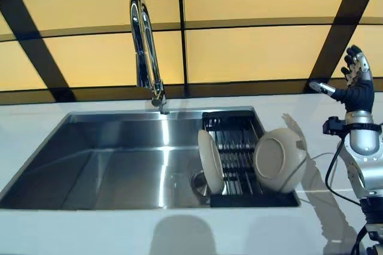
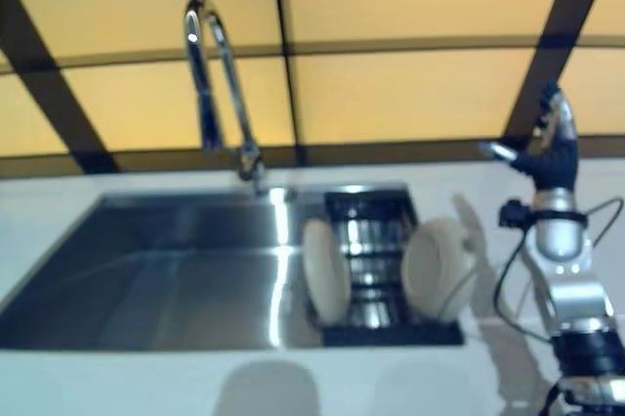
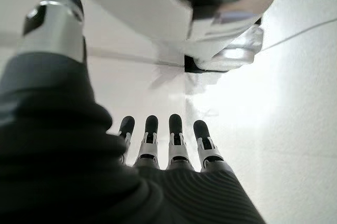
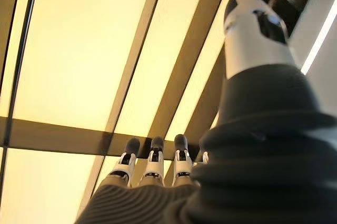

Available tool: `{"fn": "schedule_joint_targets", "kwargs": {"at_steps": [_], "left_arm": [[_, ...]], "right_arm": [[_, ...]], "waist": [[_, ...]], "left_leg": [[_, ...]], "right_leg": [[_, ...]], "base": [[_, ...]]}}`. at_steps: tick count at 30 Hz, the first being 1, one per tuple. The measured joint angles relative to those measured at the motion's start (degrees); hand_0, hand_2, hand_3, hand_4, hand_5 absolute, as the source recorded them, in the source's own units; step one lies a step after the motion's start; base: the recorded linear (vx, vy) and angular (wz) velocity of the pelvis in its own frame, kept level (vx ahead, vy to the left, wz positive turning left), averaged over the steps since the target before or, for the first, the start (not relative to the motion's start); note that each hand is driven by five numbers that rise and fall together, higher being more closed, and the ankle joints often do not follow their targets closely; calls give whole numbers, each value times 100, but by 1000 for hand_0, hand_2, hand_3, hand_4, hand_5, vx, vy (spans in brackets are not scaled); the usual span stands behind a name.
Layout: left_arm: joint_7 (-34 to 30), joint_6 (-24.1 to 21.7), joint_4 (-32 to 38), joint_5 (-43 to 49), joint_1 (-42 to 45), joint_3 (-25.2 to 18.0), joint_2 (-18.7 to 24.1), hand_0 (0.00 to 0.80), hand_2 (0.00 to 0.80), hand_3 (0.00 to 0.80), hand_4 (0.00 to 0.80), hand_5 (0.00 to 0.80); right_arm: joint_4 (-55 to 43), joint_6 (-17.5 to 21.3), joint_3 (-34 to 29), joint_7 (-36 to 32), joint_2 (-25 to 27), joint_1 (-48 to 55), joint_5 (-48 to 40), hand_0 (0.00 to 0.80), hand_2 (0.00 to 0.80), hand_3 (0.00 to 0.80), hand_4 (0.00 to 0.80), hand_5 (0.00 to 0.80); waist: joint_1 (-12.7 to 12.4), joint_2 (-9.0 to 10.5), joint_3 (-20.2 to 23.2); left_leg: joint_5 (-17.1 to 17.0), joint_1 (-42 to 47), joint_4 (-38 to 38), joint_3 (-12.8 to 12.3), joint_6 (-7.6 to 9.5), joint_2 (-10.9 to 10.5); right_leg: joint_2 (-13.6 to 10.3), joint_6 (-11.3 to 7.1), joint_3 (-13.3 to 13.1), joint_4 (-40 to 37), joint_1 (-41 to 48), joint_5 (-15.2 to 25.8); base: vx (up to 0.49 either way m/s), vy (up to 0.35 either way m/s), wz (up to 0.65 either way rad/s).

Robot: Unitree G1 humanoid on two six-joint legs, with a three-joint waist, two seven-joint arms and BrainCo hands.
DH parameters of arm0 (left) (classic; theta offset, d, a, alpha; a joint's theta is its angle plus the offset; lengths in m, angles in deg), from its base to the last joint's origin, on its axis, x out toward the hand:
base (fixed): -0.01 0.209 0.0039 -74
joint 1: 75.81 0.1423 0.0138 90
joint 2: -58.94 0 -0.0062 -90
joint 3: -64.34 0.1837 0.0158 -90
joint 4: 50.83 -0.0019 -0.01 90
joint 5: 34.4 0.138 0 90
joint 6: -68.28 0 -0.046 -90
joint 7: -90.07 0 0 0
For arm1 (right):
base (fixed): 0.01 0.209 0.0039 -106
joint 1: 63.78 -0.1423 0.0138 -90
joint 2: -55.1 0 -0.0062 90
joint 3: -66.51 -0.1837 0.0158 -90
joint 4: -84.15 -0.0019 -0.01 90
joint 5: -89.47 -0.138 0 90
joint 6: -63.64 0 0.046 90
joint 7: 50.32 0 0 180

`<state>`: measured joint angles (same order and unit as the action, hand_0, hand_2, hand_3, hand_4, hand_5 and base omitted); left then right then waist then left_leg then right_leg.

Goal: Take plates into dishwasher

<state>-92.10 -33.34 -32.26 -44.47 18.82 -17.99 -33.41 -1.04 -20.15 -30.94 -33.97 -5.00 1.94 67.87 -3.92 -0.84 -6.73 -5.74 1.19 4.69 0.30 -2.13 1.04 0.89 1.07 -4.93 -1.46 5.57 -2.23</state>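
1. Yellow wall panels [image 1: 251, 51] crossed by dark bands stand behind a pale bench [image 1: 72, 231] with a steel sink [image 1: 108, 165] let into it.
2. At the sink's far rim a tall chrome tap [image 1: 145, 51] arches over the basin; the left part of the basin holds nothing, with a drain [image 1: 200, 181] near its right end.
3. A dark rack [image 1: 236, 153] fills the sink's right end and carries both plates on edge: the left plate [image 1: 210, 160] at its left side, the right plate [image 1: 278, 159] leaning at its right side, with bare rack bars between them.
4. Right of the sink, open bench runs to the right hand [image 1: 358, 81], raised above it, fingers straight and spread, holding nothing.
5. The left hand [image 3: 174, 145] shows only in its wrist view, fingers straight, empty, beside a pale surface.
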Motion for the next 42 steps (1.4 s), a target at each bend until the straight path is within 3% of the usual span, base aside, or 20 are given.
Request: {"fn": "schedule_joint_targets", "kwargs": {"at_steps": [2,8,10,13,14,15,17,18,20,21,23,25,26,27,30,33,40,42], "left_arm": [[-18,21,-61,-12,-59,10,138,0,0,0,0,0],[-78,66,-31,-19,-85,218,125,0,0,0,0,0],[-90,76,-19,-18,-102,285,121,0,0,0,0,0],[-128,136,-19,-21,-95,463,92,0,0,0,0,0],[-129,148,-19,-21,-80,463,100,0,0,0,0,0],[-124,207,-19,-27,-36,457,124,0,0,0,0,0],[-122,255,-20,-27,19,458,173,0,0,0,0,0],[-117,278,-18,-27,29,458,231,0,0,0,0,0],[-112,375,-19,-27,28,446,331,0,0,0,0,0],[-112,461,-21,-26,47,446,380,0,0,0,0,0],[-107,487,-72,-25,70,447,420,0,0,0,0,0],[-108,503,-90,-24,109,453,496,0,0,0,0,0],[-89,516,-93,-24,103,445,554,0,0,0,0,0],[-65,521,-55,-24,103,446,513,0,0,0,0,0],[-64,521,28,-25,105,442,481,0,0,0,0,0],[-55,532,33,-26,104,396,489,0,0,0,0,0],[-59,604,49,-24,104,225,470,0,0,0,0,0],[-57,621,49,-23,107,226,449,0,0,0,0,0]], "right_arm": [[5,11,-138,-13,18,-12,-41,0,0,0,0,0],[211,11,-221,-94,26,-88,-56,0,0,0,0,0],[310,11,-224,-97,30,-92,-53,0,0,0,0,0],[464,-25,-186,-109,31,-127,-47,0,0,0,0,0],[464,-36,-183,-116,33,-127,-47,0,0,0,0,0],[469,-40,-183,-112,54,-131,-46,0,0,0,0,0],[464,-41,-174,-111,72,-145,-47,0,0,0,0,0],[465,-42,-171,-121,79,-165,-48,0,0,0,0,0],[465,-42,-124,-158,79,-226,-55,0,0,0,0,0],[462,-41,-100,-157,80,-252,-56,0,0,0,0,0],[478,-41,-88,-146,79,-250,-60,0,0,0,0,0],[545,-41,-85,-97,85,-252,-67,0,0,0,0,0],[654,-43,-90,-76,100,-254,-118,0,0,0,0,0],[850,-95,-83,-57,108,-252,-183,0,0,0,0,0],[1020,-314,-70,-47,106,-252,-296,0,0,0,0,0],[1029,-483,-72,-110,104,-253,-461,0,0,0,0,0],[1462,-1501,-68,-884,108,-254,-1131,0,0,0,0,0],[1538,-1830,-41,-1380,212,-244,-1160,0,0,0,0,0]], "waist": [[-2,133,-20],[-68,177,-35],[-145,248,-23],[-152,134,33],[-128,123,34],[-52,137,52],[36,190,166],[26,252,241],[20,338,290],[52,376,295],[214,436,317],[329,544,367],[343,645,365],[373,594,354],[304,455,305],[309,477,285],[309,510,268],[317,501,263]], "left_leg": [[26,30,-9,-10,33,-159],[242,127,-45,-25,301,-327],[342,116,-122,-82,401,-482],[338,156,-90,-191,544,-327],[321,183,-70,-196,565,-296],[310,222,-53,-302,610,-281],[348,241,-51,-345,611,-307],[340,210,-43,-354,620,-330],[295,200,13,-284,614,-333],[280,208,12,-204,612,-330],[275,217,13,9,571,-339],[288,238,13,145,461,-408],[288,252,8,220,357,-468],[287,287,10,286,279,-392],[292,319,4,295,115,-191],[294,321,10,271,36,-109],[344,329,15,230,-63,67],[338,332,14,212,-92,82]], "right_leg": [[-175,-91,84,-31,38,-77],[-350,-318,193,210,60,-299],[-429,-369,281,561,-136,-462],[-420,-579,730,2151,-965,-503],[-440,-602,771,2333,-1039,-480],[-634,-521,900,2809,-1150,-540],[-1018,-535,943,3002,-1208,-539],[-1211,-568,939,2688,-1163,-519],[-1309,-671,918,1960,-1144,-461],[-1283,-883,919,1319,-1110,-311],[-1213,-1096,920,605,-1060,-10],[-1203,-1180,1003,325,-773,216],[-1199,-897,948,168,-631,570],[-1086,-858,983,173,-559,548],[-891,-753,1027,110,-487,551],[-793,-681,1045,-179,-363,641],[-618,-576,1036,-358,-291,681],[-605,-560,1027,-358,-295,678]], "base": [[166,139,-9],[141,179,4],[115,232,-12],[143,184,-14],[110,48,-3],[136,-3,15],[185,-56,17],[155,-92,-1],[133,-108,-19],[98,-104,-11],[80,-111,32],[50,-119,45],[15,-130,42],[1,-96,26],[-10,-178,3],[-28,-145,-4],[7,-105,-3],[-11,-67,-4]]}}
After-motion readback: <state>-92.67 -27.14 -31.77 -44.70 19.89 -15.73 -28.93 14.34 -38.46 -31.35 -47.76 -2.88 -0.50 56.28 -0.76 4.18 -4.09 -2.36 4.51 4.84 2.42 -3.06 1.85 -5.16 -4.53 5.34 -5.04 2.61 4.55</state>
